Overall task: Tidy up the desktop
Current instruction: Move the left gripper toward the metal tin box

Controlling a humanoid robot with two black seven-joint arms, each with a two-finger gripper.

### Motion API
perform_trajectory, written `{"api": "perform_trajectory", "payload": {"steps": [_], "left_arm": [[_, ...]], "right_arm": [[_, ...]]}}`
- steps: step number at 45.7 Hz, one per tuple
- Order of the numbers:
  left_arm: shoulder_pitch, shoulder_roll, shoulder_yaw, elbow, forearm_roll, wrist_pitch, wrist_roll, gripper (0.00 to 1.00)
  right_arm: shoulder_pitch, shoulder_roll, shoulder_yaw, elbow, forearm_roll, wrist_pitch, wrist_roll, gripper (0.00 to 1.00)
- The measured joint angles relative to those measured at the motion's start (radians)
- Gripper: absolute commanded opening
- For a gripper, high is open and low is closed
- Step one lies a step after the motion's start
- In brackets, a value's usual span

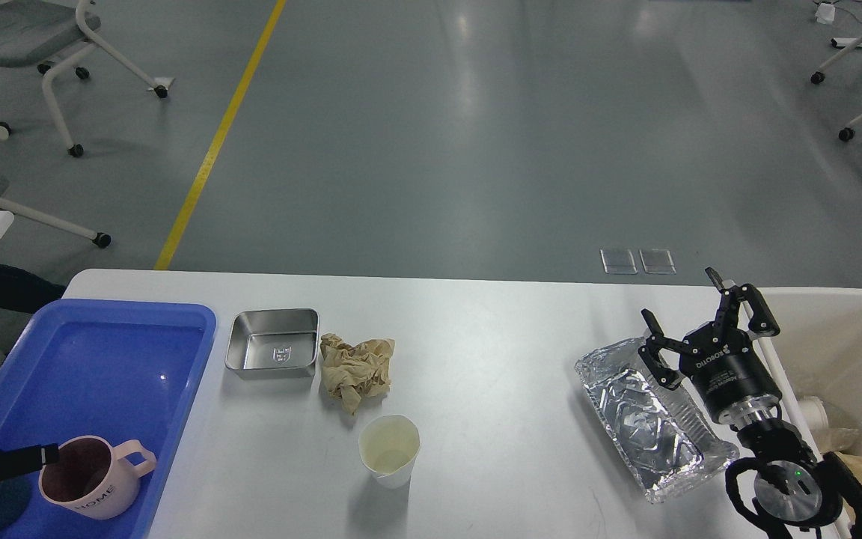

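Note:
The white desktop (491,352) holds a steel square dish (274,343), a crumpled brown paper (356,370), a white paper cup (390,449) and a crinkled foil tray (644,415). A pink "HOME" mug (94,479) stands upright in the blue tray (124,352) at its near corner. My left gripper (27,458) is at the lower left edge; one finger tip reaches the mug's left rim, and its other finger is hidden. My right gripper (693,314) is open and empty, above the foil tray's far right end.
A cream-white bin (850,337) stands at the table's right end with litter in it. Office chairs (42,45) stand on the grey floor beyond the table, beside a yellow floor line (214,142).

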Motion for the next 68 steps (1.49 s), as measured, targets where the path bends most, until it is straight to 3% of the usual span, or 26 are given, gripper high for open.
{"api": "perform_trajectory", "payload": {"steps": [8,17,25,39,51,68], "left_arm": [[-0.067,0.112,-0.069,-0.137,-0.008,0.000,-0.007,0.91],[-0.105,0.113,-0.185,-0.197,-0.060,0.019,-0.007,0.91],[-0.106,0.104,-0.209,-0.295,-0.070,0.105,-0.003,0.91],[-0.055,0.102,-0.187,-0.329,-0.174,0.133,0.002,0.91],[0.019,0.097,-0.178,-0.335,-0.179,0.095,0.010,0.91],[0.024,0.088,-0.178,-0.309,-0.181,0.068,0.013,0.91]], "right_arm": [[0.005,0.001,-0.003,0.002,0.000,-0.001,-0.001,1.00],[0.006,0.006,-0.004,0.004,0.000,-0.002,-0.001,1.00],[0.000,-0.005,-0.002,0.007,0.000,-0.002,-0.001,1.00],[-0.006,-0.005,-0.001,0.008,0.000,-0.003,-0.001,1.00],[-0.001,-0.006,-0.001,0.008,0.000,-0.003,-0.001,1.00],[-0.006,-0.006,-0.002,0.008,0.000,-0.003,-0.001,1.00]]}}
